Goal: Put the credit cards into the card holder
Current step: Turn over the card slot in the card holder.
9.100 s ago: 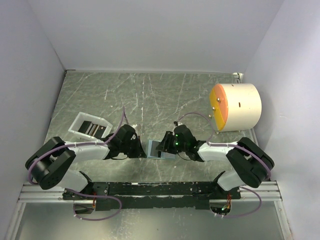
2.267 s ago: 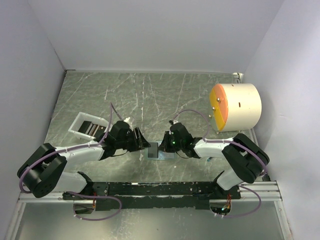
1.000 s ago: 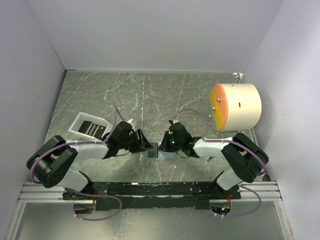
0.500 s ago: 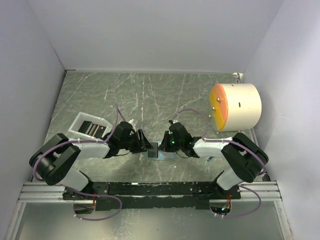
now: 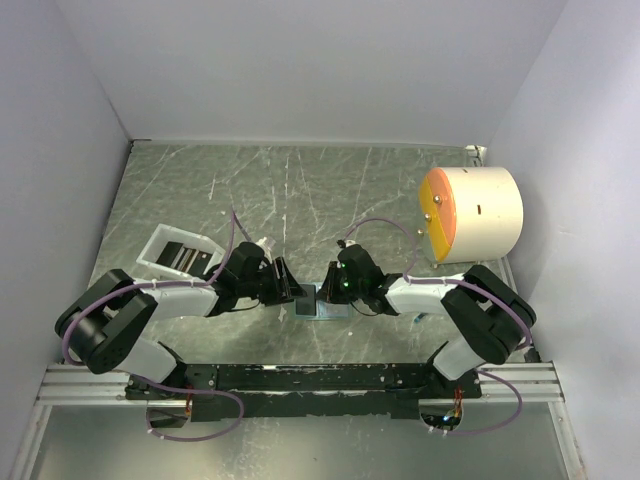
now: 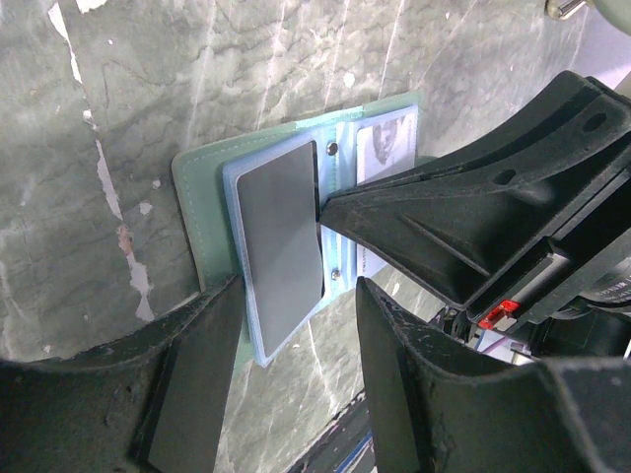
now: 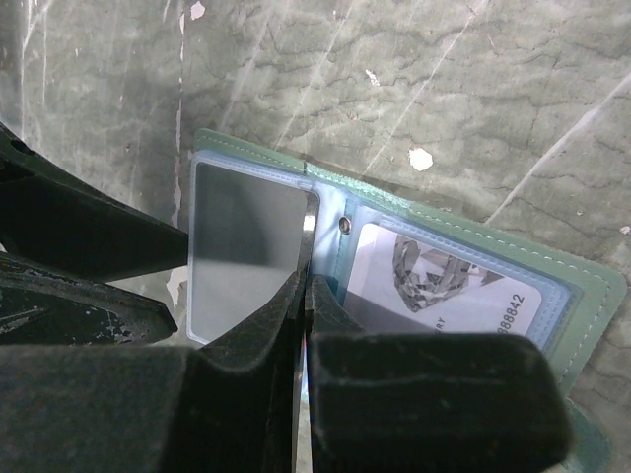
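Observation:
The card holder (image 6: 202, 212) lies open on the table between both grippers, sage green outside and light blue inside, and in the top view it is a small patch (image 5: 312, 306). A dark grey credit card (image 6: 281, 227) sits in its left pocket (image 7: 242, 241). The right pocket holds a white printed card (image 7: 444, 286). My right gripper (image 7: 304, 294) is shut, and its tips rest at the grey card's inner edge by the fold. My left gripper (image 6: 296, 370) is open just short of the card holder's near edge, with nothing between its fingers.
A shallow white tray (image 5: 163, 232) with more dark cards (image 5: 186, 258) stands just beyond the left arm. A large cream cylinder with an orange face (image 5: 475, 213) lies at the right, near the wall. Walls close in the table on three sides.
Over the last second nothing has visibly moved. Since the earliest frame the right gripper has shut and the left gripper has opened.

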`<state>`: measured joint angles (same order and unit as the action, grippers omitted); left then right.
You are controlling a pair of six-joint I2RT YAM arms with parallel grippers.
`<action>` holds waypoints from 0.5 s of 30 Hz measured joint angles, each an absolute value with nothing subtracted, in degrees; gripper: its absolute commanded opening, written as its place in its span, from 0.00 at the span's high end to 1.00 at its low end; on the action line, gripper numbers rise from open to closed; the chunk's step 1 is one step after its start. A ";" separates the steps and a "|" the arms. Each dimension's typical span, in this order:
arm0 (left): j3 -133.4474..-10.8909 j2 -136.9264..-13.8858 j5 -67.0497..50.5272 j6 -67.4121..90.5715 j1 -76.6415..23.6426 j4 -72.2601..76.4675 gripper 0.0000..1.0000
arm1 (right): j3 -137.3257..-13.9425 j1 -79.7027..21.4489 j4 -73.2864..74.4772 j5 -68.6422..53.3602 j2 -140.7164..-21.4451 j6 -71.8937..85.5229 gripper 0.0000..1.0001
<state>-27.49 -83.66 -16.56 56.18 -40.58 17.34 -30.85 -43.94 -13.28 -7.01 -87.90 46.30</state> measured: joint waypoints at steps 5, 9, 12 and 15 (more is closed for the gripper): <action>-27.51 -83.66 -16.60 56.14 -40.58 17.08 0.40 | -30.87 -43.97 -13.28 -7.01 -87.92 46.30 0.97; -27.51 -83.44 -16.51 56.05 -40.58 15.88 0.40 | -31.00 -43.99 -13.37 -7.03 -88.14 46.33 0.97; -27.59 -83.44 -16.47 55.90 -40.58 15.14 0.40 | -31.20 -44.07 -13.72 -7.01 -88.51 46.33 0.97; -27.59 -83.44 -16.49 55.92 -40.58 15.05 0.40 | -31.24 -44.10 -13.85 -7.03 -88.60 46.33 0.97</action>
<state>-27.59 -83.44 -16.49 55.92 -40.58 15.05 -31.24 -44.10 -13.85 -7.03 -88.60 46.33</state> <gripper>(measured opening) 0.599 0.031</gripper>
